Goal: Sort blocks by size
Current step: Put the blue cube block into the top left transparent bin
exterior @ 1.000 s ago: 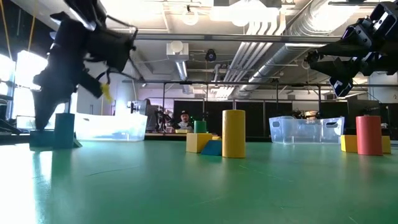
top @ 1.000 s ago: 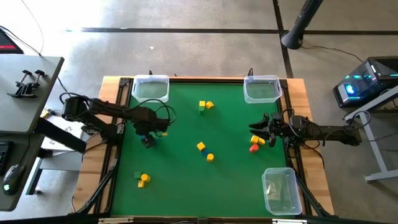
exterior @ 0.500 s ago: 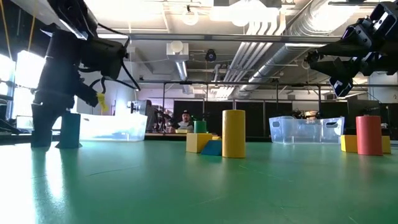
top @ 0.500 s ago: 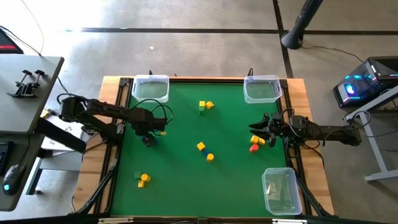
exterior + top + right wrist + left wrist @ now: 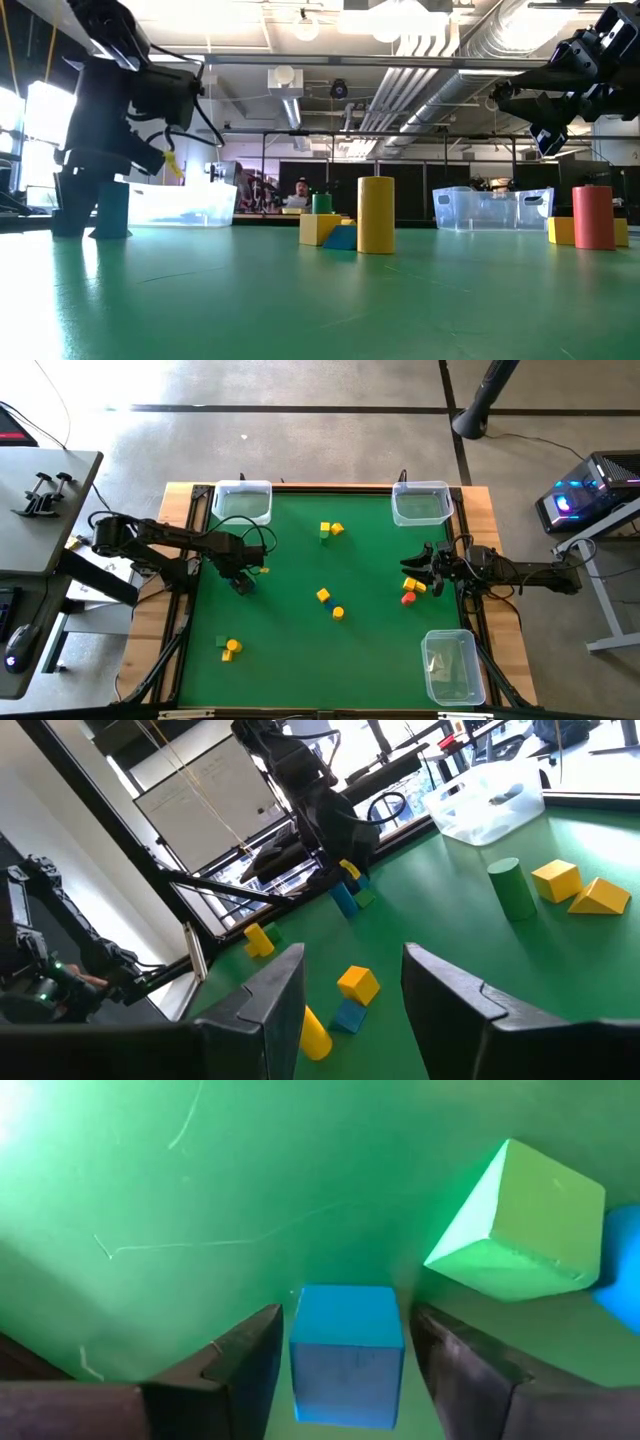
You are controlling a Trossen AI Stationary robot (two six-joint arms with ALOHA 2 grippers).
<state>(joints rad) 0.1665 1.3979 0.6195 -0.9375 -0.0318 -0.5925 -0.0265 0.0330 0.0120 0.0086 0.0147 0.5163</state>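
My left gripper [image 5: 241, 582] points down at the table's left side, open. One finger [image 5: 250, 1365] stands on each side of a blue block [image 5: 347, 1352], with a thin gap showing at each side. The blue block [image 5: 113, 208] rests flat on the green mat. A green block [image 5: 520, 1220] lies tilted just beside it. Other blocks sit in small groups: far middle [image 5: 331, 530], centre [image 5: 330, 603], near left [image 5: 229, 649], right [image 5: 411, 592]. My right gripper [image 5: 412, 567] waits level and open above the right group.
Clear bins stand at the far left [image 5: 243, 502], the far right [image 5: 420, 503] and the near right [image 5: 450, 665] corners. A yellow cylinder [image 5: 376, 214] stands at the mat's centre. Open mat lies between the block groups.
My left gripper has come down and turned a little about its own axis. Its fingers now reach the mat on either side of the blue block, which has stayed where it was.
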